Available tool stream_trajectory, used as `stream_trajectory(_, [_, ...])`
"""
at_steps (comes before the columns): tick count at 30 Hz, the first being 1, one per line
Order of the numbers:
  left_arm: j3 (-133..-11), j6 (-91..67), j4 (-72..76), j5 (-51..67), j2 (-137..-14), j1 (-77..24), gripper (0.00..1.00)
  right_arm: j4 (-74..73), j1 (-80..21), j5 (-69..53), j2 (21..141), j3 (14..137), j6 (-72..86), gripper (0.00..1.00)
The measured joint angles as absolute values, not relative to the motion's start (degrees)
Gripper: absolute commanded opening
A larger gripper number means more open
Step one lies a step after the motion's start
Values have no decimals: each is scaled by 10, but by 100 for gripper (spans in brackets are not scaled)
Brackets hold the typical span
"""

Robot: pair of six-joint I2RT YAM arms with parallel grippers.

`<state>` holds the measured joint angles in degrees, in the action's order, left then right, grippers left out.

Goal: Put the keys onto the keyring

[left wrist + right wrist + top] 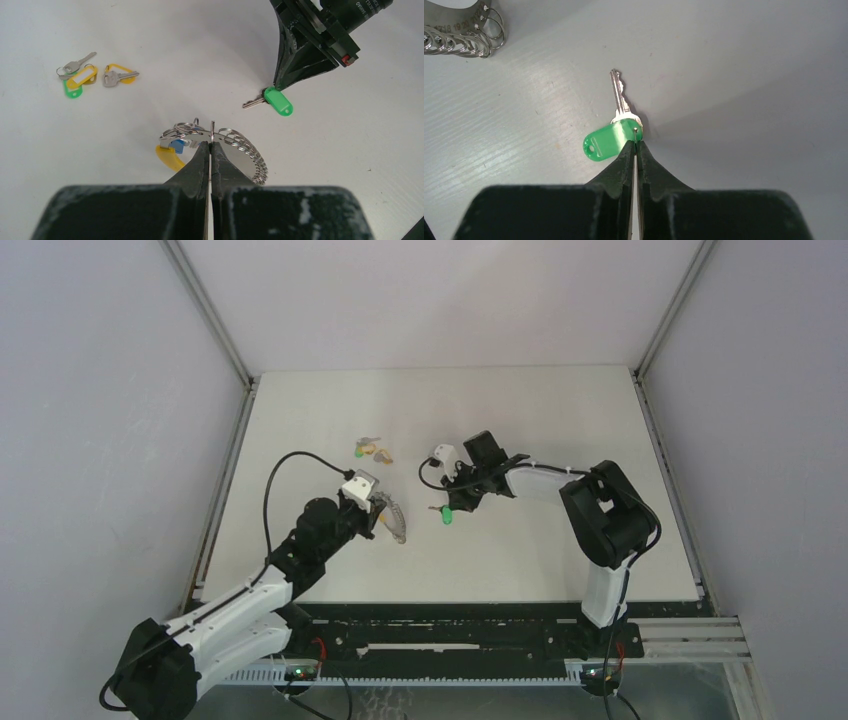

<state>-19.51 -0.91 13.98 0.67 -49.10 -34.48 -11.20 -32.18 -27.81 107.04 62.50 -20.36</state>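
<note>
A white desk [520, 560] sits between grey walls. The green key [611, 137] lies mid-desk with the right pincer [636, 145] closed on its head end, so this looks like the pickup step. Nearby, the left pincer [210, 146] is clamped shut on the keyring [240, 150]. Next, the key needs lifting and its loop threading onto the ring. Loose keys [95, 75] lie farther off.

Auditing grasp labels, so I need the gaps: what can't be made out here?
- Right wrist: closed right end effector tips cover their contact with the green-tagged metal key; grip unconfirmed.
- Left wrist: left end effector hides the near side of the silvery ribbed keyring.
- Top: yellow-tagged keys too small to count.
</note>
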Motion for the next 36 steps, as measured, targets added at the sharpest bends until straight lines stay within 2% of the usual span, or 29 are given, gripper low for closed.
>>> stream_trajectory(12, [-195, -10, 127, 6, -460, -345, 0, -249, -376, -187, 999, 655, -164, 0])
stream_trajectory(22, [-195, -20, 126, 6, -423, -345, 0, -452, -453, -78, 929, 669, -87, 0])
stream_trajectory(27, [-195, -25, 126, 2, -412, -345, 0, -509, -461, -50, 943, 683, -70, 0])
stream_trajectory(36, [-195, -26, 123, -19, -409, -345, 0, -516, -450, -42, 1074, 780, -76, 0])
